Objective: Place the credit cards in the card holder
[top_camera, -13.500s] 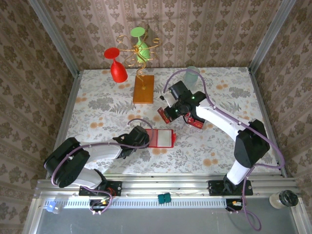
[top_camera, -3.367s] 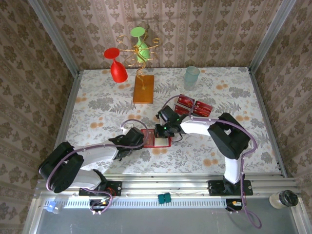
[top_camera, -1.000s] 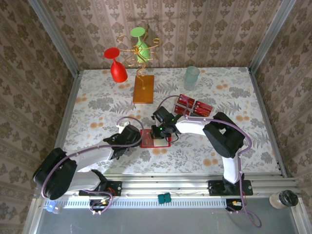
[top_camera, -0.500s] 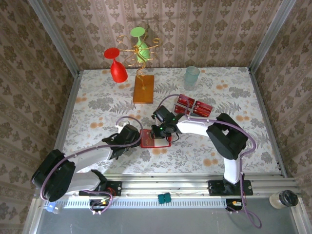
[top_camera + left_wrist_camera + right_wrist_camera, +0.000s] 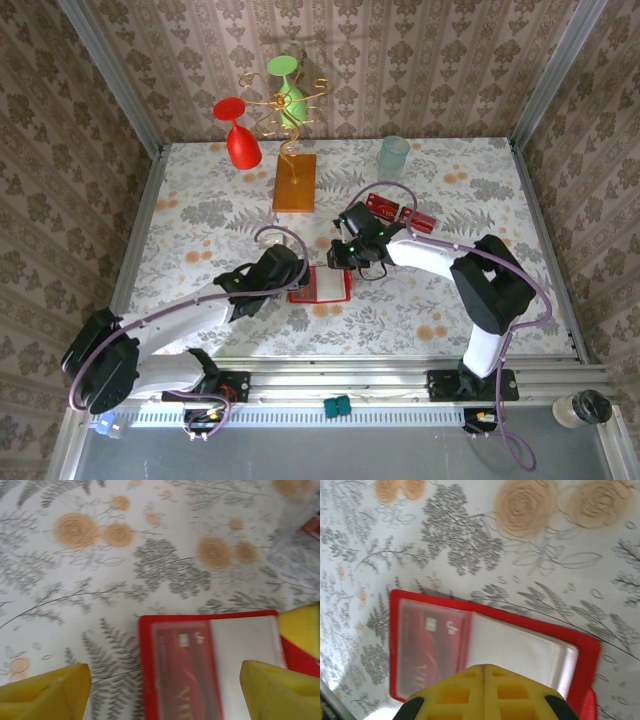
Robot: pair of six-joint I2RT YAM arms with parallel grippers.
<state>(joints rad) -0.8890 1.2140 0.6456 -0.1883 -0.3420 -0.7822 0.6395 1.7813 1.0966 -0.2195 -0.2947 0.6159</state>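
Card holder (image 5: 320,284) open and flat on the desk (image 5: 200,230) beneath both hands, one card (image 5: 182,675) in a clear pocket, spare cards (image 5: 400,214) farther back; left hand (image 5: 160,695) spread above it, right hand (image 5: 485,690) pressed together, empty; cards likely thin, stiff and slick, best pinched across a lifted long edge.

Top camera: above and behind me, overlooking the whole worktop (image 5: 200,232); both wrist cameras: close, facing down, sharing the open card holder (image 5: 322,285).
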